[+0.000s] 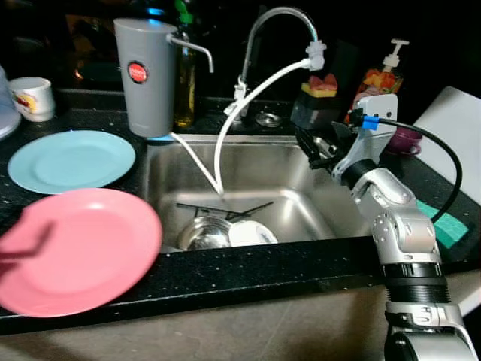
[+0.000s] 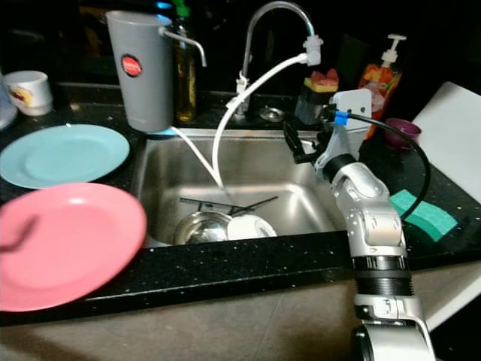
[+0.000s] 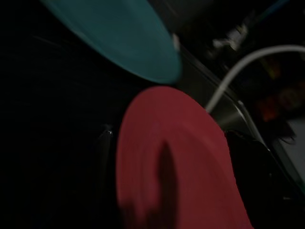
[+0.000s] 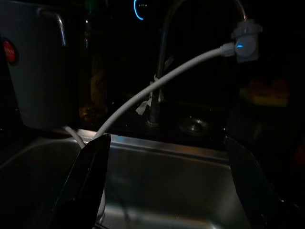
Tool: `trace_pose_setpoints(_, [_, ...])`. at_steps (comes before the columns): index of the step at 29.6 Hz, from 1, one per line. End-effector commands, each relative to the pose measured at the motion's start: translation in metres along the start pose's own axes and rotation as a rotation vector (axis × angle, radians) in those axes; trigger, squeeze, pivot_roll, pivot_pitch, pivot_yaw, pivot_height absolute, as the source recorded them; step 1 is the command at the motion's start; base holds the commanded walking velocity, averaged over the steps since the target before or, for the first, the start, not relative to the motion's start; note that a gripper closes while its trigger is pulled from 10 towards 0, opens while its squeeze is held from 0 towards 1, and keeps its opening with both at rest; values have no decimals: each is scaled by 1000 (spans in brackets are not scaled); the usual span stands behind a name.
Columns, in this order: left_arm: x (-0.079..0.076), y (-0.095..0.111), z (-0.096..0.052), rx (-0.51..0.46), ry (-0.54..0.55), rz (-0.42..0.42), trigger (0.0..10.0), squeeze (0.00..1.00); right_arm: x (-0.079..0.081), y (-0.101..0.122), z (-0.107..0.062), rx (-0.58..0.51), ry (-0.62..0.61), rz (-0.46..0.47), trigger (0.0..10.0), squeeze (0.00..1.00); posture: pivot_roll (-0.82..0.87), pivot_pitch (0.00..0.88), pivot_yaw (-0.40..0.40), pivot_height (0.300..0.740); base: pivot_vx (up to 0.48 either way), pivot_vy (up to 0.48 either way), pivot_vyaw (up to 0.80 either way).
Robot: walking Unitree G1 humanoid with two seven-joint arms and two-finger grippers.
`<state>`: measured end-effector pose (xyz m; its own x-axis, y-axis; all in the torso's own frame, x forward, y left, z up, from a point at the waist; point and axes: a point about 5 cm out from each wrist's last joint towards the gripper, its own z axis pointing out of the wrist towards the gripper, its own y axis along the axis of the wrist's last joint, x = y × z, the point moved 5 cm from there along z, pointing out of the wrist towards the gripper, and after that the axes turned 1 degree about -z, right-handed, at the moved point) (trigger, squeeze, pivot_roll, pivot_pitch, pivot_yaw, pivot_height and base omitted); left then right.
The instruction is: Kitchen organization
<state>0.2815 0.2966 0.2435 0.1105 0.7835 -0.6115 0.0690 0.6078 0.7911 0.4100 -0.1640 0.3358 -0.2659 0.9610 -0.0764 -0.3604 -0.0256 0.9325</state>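
Fingers of the right gripper stand spread wide above the stainless steel sink, holding nothing. Left gripper grips the round pink plate, one finger lying across its face, over the black counter just beside the light blue plate.
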Motion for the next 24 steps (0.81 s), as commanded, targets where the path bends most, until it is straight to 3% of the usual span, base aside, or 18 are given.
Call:
trace_pose_setpoints(1, [15,-29,6,96,79,-69,10000,0,-6,1,-4,-6,-20,-6,10000,0,248,87,-110,740,0,0,0])
trace_pose_setpoints(3, [15,-29,6,96,79,-69,10000,0,-6,1,-4,-6,-20,-6,10000,0,248,87,-110,740,0,0,0])
trace_pose_setpoints(6, [13,-40,19,103,85,-132,10000,0,-4,1,-3,-5,-19,-6,10000,0,244,82,-112,740,0,0,0])
trace_pose_setpoints(8, [7,-51,40,83,114,-169,10000,0,0,1,-2,-9,-8,-10,10000,0,237,80,-117,740,0,0,0])
trace_pose_setpoints(9, [7,-51,40,83,114,-169,10000,0,0,1,-2,-9,-8,-10,10000,0,237,80,-117,740,0,0,0])
trace_pose_setpoints(10, [1,-52,56,39,134,-207,10000,0,3,2,-1,-12,0,-16,10000,0,230,79,-117,740,0,0,0])
trace_pose_setpoints(11, [-3,-52,60,25,127,-223,10000,0,4,3,-1,-15,3,-18,10000,0,230,79,-117,740,0,0,0])
trace_pose_setpoints(15, [-13,-54,64,28,104,-215,10000,0,4,4,-1,-16,4,-19,10000,0,225,79,-117,740,0,0,0])
trace_pose_setpoints(18, [-32,-60,68,54,29,-225,10000,0,5,5,-2,-18,2,-21,10000,0,210,78,-111,740,0,0,0])
trace_pose_setpoints(21, [-41,-63,69,59,-10,-234,10000,0,3,5,-3,-18,-3,-21,10000,0,213,78,-114,740,0,0,0])
trace_pose_setpoints(23, [-68,-65,71,67,-139,-254,10000,0,3,4,-4,-16,-7,-19,10000,0,211,78,-118,740,0,0,0])
trace_pose_setpoints(24, [-68,-65,71,67,-139,-254,10000,0,3,4,-4,-16,-7,-19,10000,0,211,78,-118,740,0,0,0])
